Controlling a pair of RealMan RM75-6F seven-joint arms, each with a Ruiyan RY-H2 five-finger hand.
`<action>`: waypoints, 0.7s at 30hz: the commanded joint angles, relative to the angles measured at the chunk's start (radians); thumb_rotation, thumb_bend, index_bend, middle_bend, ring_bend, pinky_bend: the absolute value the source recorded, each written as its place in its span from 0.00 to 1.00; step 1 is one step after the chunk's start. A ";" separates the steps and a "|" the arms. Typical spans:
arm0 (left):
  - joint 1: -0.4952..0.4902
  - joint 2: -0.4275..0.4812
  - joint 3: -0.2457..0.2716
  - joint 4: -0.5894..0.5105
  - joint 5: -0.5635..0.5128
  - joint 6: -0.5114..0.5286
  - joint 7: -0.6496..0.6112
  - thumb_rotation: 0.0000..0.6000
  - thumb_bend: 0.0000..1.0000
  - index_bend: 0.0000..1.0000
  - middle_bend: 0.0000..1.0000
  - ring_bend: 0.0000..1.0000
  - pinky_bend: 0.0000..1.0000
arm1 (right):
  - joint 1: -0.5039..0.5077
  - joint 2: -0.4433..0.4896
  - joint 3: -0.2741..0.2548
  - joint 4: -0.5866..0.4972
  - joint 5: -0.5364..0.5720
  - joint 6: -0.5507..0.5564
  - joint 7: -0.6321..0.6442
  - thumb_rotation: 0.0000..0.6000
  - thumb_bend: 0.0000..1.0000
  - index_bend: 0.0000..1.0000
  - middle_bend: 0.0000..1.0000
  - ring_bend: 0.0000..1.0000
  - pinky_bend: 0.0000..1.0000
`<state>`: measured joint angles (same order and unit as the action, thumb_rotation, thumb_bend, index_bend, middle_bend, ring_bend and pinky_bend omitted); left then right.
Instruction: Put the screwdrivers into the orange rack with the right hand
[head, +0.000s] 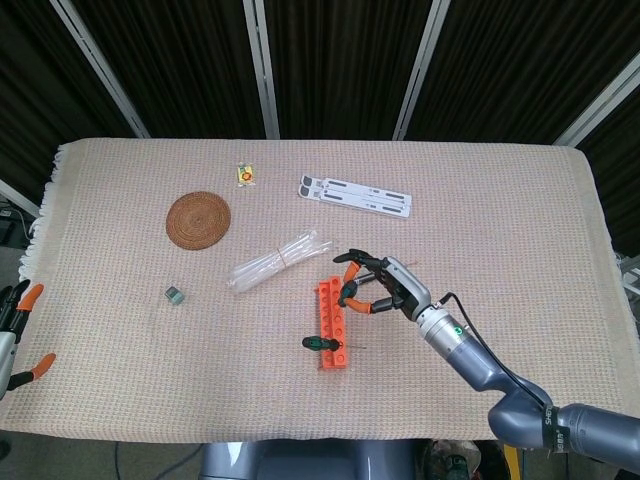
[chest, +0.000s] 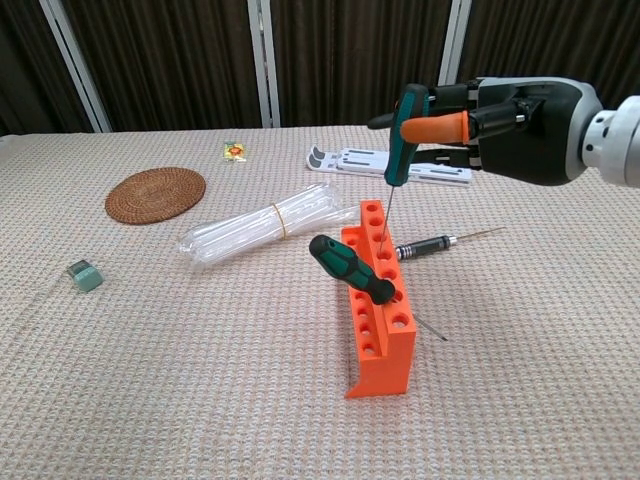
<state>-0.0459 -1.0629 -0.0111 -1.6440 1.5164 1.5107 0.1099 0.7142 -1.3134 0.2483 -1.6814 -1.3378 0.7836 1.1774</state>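
Note:
The orange rack (chest: 380, 330) (head: 331, 326) stands on the cloth near the table's middle. My right hand (chest: 520, 115) (head: 388, 285) grips a green-handled screwdriver (chest: 405, 125) (head: 349, 293) nearly upright above the rack's far half. Its thin shaft points down and its tip reaches one of the rack's holes. A second green-handled screwdriver (chest: 350, 268) (head: 320, 343) sits tilted in the rack's near end, its shaft poking out the right side. Just right of the rack a black screwdriver (chest: 440, 242) lies flat on the cloth. My left hand (head: 18, 325) hangs off the table's left edge, holding nothing.
A bundle of clear tubes (chest: 265, 230) lies left of the rack. A wicker coaster (chest: 155, 193), a small grey-green block (chest: 85, 274) and a yellow packet (chest: 235, 151) lie further left. Behind the rack lies a white folded stand (chest: 390, 163).

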 joint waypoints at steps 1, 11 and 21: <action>0.000 0.000 0.000 0.001 0.000 0.001 -0.001 1.00 0.20 0.00 0.00 0.00 0.00 | 0.000 -0.002 0.000 0.002 0.001 -0.003 -0.002 1.00 0.35 0.63 0.22 0.00 0.00; 0.000 -0.003 0.000 0.003 0.002 -0.001 -0.003 1.00 0.20 0.00 0.00 0.00 0.00 | -0.009 -0.015 -0.016 0.020 -0.022 0.000 -0.029 1.00 0.35 0.63 0.22 0.00 0.00; -0.001 -0.003 0.000 0.003 0.002 -0.003 -0.001 1.00 0.20 0.00 0.00 0.00 0.00 | -0.011 -0.063 -0.051 0.063 -0.056 0.017 -0.107 1.00 0.32 0.60 0.20 0.00 0.00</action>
<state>-0.0467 -1.0657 -0.0109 -1.6406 1.5180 1.5079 0.1086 0.7026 -1.3677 0.2040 -1.6262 -1.3880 0.7974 1.0827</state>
